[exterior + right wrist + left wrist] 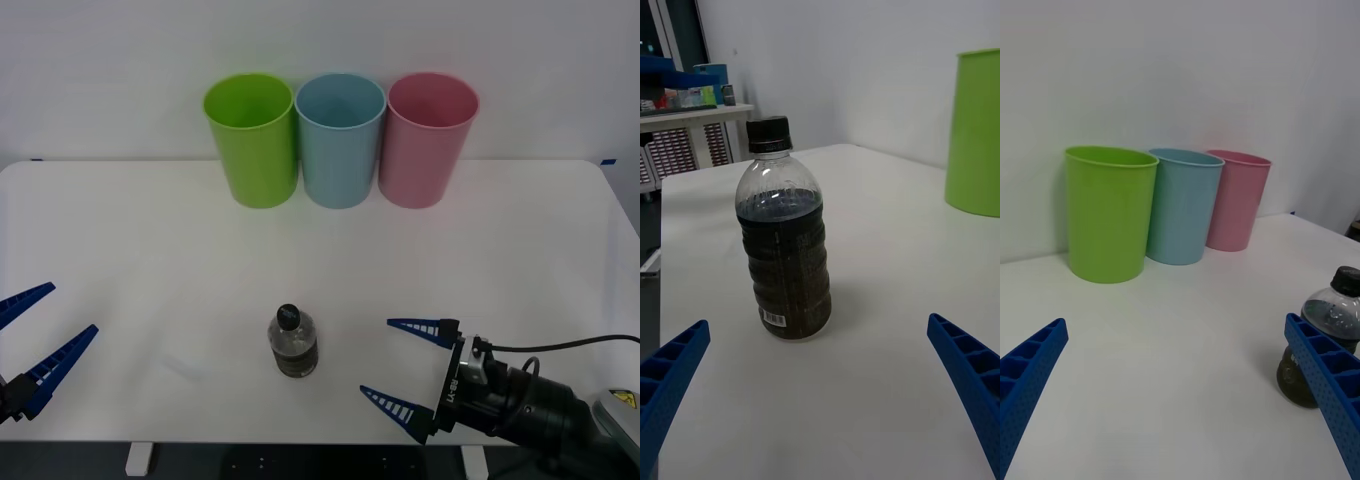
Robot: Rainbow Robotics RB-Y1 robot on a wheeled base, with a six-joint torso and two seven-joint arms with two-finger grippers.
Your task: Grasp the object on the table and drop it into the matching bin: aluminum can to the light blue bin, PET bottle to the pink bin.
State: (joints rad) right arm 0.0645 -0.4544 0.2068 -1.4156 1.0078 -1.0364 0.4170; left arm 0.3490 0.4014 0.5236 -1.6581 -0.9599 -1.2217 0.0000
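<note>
1. Reaching in from the front edge at about 4 o'clock, the right claw (398,362) lies low over the large white rectangular bench (520,260), its two blue ribbed fingers spread wide and holding nothing. They point toward the bottle, which looks like a lined-up side approach.
2. At about 8 o'clock the left claw (42,335) waits near the bench's left edge, its fingers also wide apart and empty. It appears idle, well apart from the bottle.
3. The small clear plastic PET bottle with a black screw cap and dark label band (293,343) stands upright near the front middle of the bench, at about 6 o'clock. It sits just ahead of the right claw's fingertips, untouched. In the right wrist view the bottle (784,232) stands ahead of the open gap, nearer one finger than the other.
4. Nothing lies between claw and bottle.
5. Along the far edge at 12 o'clock stand three tall tapered plastic bins in a close row: the lime green bin (252,138), the light blue bin (341,138), and the pink bin (430,137) at about 1 o'clock. Pink is the bottle's target; the blue one just beside it is the likely place for a wrong drop.
</note>
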